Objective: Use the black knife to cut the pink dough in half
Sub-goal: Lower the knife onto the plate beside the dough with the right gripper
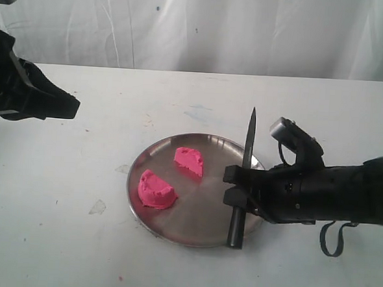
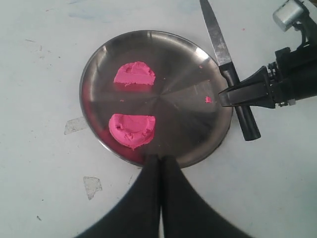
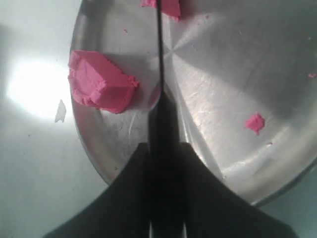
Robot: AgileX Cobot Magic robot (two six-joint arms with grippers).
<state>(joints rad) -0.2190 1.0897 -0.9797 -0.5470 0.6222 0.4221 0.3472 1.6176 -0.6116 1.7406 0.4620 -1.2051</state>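
Observation:
The pink dough lies in two halves on the steel plate [image 1: 200,215]: one half [image 1: 156,191] near the front left, the other [image 1: 189,160] farther back, with a gap between them. My right gripper [image 1: 238,185] is shut on the handle of the black knife [image 1: 249,140], over the plate's right rim, to the right of both halves. The blade points toward the back of the table. In the right wrist view the blade [image 3: 159,59] shows edge-on over the plate [image 3: 223,64], beside one half [image 3: 101,82]. My left gripper [image 1: 73,107] hangs shut and empty at the far left, above the table.
A pink crumb [image 2: 208,99] lies on the right part of the plate [image 2: 188,74]. Small pale patches [image 2: 92,186] mark the white table in front of and left of the plate. A white curtain closes off the back.

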